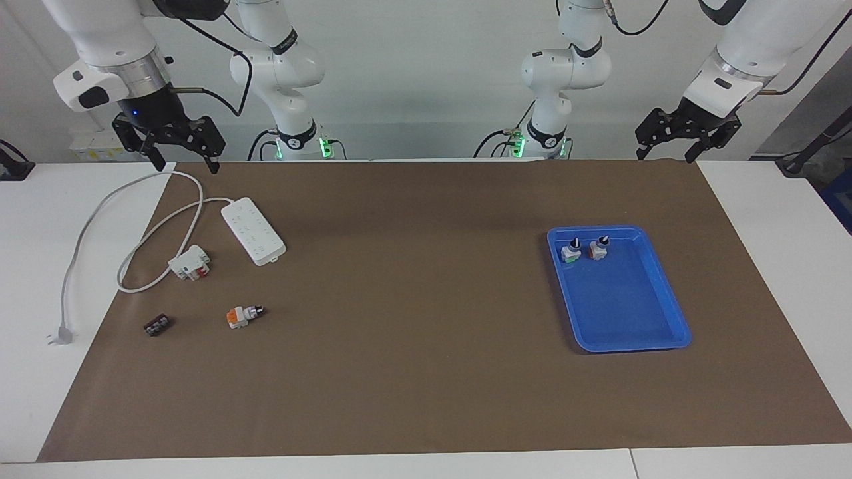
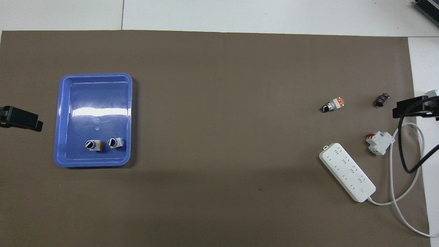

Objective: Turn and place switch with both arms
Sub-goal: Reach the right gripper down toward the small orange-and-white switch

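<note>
Tabletop point(image 1: 765, 219) was white, w/ a seam visible near its edge farthest from the robots. A brown paper mat point(image 1: 426, 332) covered most of it, leaving white strips at both ends. Wall point(image 1: 426, 80) was plain pale grey-white, evenly lit; soft shadows fell on the mat's robot-side strip. Dark equipment point(image 1: 835, 173) sat at the left arm's end, past the tabletop edge.

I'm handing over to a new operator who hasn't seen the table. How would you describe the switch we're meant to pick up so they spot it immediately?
Start at the white power strip toward the right arm's end of the table. Farther from the robots than the strip, the switch lies on its side on the brown mat, beside a small dark part. Its orange end block sets it apart; the two like switches stand in the blue tray.
</note>
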You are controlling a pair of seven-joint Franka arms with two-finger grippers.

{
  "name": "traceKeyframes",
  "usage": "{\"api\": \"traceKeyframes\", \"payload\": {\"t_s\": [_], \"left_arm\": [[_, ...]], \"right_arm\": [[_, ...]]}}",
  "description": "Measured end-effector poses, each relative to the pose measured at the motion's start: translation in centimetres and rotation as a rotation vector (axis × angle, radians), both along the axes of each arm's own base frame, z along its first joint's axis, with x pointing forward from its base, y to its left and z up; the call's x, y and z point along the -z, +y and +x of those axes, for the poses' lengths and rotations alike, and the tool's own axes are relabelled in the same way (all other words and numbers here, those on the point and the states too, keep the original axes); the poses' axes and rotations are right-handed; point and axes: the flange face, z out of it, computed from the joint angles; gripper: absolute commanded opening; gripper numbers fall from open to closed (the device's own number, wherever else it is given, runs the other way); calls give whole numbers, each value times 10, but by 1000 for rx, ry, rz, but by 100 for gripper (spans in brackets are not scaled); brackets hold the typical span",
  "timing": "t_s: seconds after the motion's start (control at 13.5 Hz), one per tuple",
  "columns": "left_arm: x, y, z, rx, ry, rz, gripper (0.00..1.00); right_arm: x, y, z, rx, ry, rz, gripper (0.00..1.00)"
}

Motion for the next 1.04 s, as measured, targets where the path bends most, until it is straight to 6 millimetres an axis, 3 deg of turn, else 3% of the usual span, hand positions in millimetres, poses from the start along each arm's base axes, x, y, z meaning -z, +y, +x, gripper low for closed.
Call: {"api": "traceKeyframes", "payload": {"t_s": [0.22, 0.59, 1.04], "left_arm": [[0, 0, 0, 0, 0, 0, 100], [0, 0, 0, 0, 0, 0, 100], [0, 0, 0, 0, 0, 0, 100]], "right_arm": [[3, -7, 8, 78, -82, 3, 100], [32, -9, 26, 644, -202, 72, 100], [133, -11, 49, 1209, -181, 161, 100]]}}
